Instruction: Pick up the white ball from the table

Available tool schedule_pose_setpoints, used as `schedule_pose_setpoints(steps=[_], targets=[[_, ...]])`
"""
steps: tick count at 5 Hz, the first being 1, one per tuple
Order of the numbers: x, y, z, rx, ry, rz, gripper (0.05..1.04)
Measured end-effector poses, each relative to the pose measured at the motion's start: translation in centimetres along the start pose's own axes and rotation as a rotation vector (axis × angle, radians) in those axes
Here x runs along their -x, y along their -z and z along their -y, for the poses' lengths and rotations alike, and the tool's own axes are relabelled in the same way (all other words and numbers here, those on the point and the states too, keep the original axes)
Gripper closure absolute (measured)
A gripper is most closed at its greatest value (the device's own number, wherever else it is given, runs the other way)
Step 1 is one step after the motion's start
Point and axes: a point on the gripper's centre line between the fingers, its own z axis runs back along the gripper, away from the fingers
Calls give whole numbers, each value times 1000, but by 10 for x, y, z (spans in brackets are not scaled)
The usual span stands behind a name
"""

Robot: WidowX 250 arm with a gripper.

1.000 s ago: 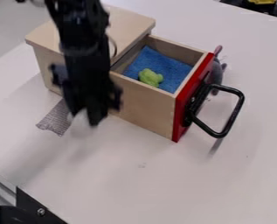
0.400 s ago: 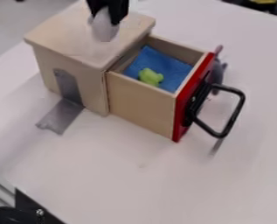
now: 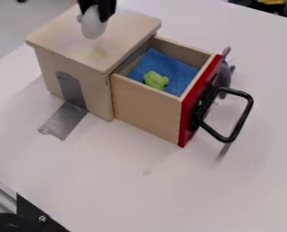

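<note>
The black gripper [image 3: 97, 12] hangs at the top edge, over the wooden box's lid, shut on a whitish rounded object [image 3: 93, 23] that dangles just above the lid. The wooden box [image 3: 85, 45] has its drawer [image 3: 146, 105] pulled out to the right. A red front panel [image 3: 200, 102] with a black handle [image 3: 245, 116] closes the drawer's outer end. Inside the drawer lie a blue cloth [image 3: 173, 70] and, on its near left part, a small green object [image 3: 155, 80].
Grey tape [image 3: 64, 120] runs from the box's side down onto the white table [image 3: 139, 190]. A grey and pink plush toy [image 3: 225, 72] sits behind the red panel. Black metal parts [image 3: 33, 217] stand at the lower left corner.
The gripper has risen from in front of the box to above its lid, carrying the whitish object, then shifted slightly left. The box and drawer contents have stayed put.
</note>
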Motion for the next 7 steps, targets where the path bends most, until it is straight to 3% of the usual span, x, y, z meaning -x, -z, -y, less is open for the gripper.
schedule_pose_setpoints(steps=[2,3,4,7], targets=[[7,7,-10,3,-22,-25,671],[9,8,-7,14,-25,-38,345],[7,4,-3,25,-22,-44,98],[-9,-36,12,52,15,5,83]])
